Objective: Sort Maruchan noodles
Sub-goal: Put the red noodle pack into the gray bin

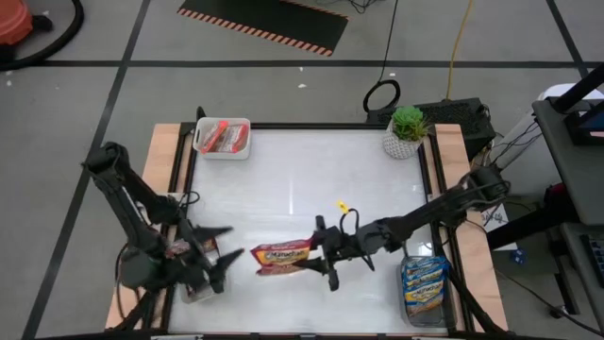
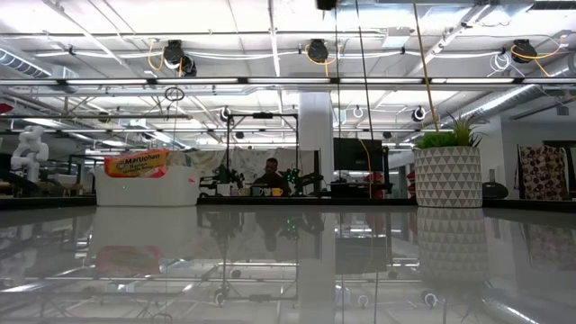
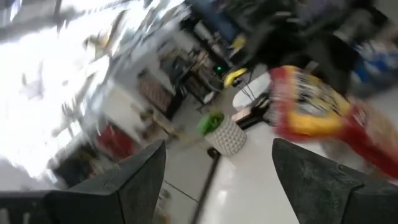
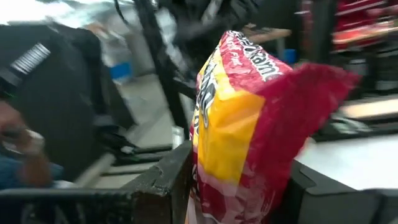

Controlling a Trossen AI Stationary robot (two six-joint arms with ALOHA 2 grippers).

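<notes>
A dark red and yellow Maruchan packet (image 1: 281, 257) hangs over the table's near middle, with my right gripper (image 1: 321, 257) shut on it. My left gripper (image 1: 231, 249) stands open just to the left of the packet and touches nothing. Its wrist view shows the packet (image 3: 314, 109) ahead of its spread fingers. Orange-red packets (image 1: 224, 138) lie in a white bin (image 1: 200, 149) at the far left. Blue packets (image 1: 424, 283) fill a clear bin (image 1: 408, 307) at the near right. My right gripper pinches the packet's right end (image 4: 239, 186) between its two fingers (image 4: 165, 183). The fingers lie about level and come from the table's right. The packet stands on edge in the hold and reaches out past the fingertips toward the left arm. No part of it shows on the table.
A potted plant (image 1: 407, 132) stands at the far right corner. A small bin (image 1: 193, 286) with a reddish packet (image 1: 181, 249) sits under my left arm at the near left. In the low view, a person (image 2: 271, 173) sits far behind the table.
</notes>
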